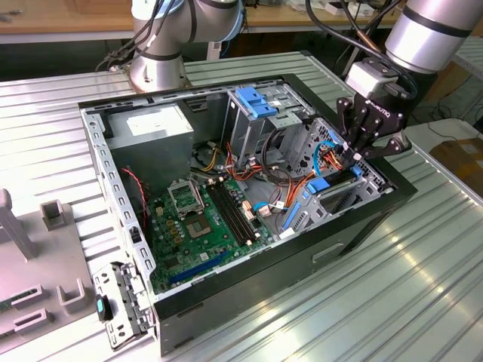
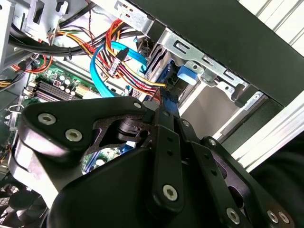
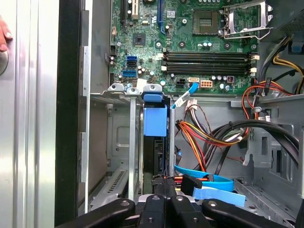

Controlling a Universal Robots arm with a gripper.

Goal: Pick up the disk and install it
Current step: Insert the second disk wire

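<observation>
Disk (image 3: 155, 137) sits edge-up in the drive bay (image 3: 118, 142) of the computer case (image 1: 362, 219), mostly slid home. Tool (image 1: 355, 151) is shut at its rear edge. Final seating appears to remain.

The table (image 1: 423, 286) is covered in ribbed, silvery metal sheeting whose ridges catch a soft, even light. Toward the exterior view's left, grey plastic fixtures (image 1: 30, 249) stand on it: an upright post, a small slotted block and flat holders. Beyond the far edge runs a wooden workbench (image 1: 68, 15) with a pale brown top, dark shadow beneath it and a tangle of cables (image 1: 124, 53) hanging down near its front. At the exterior view's right, a brown cardboard box (image 1: 462, 154) lies on a pale surface beside the table. The light seems diffuse, with no hard shadows on the metal.
</observation>
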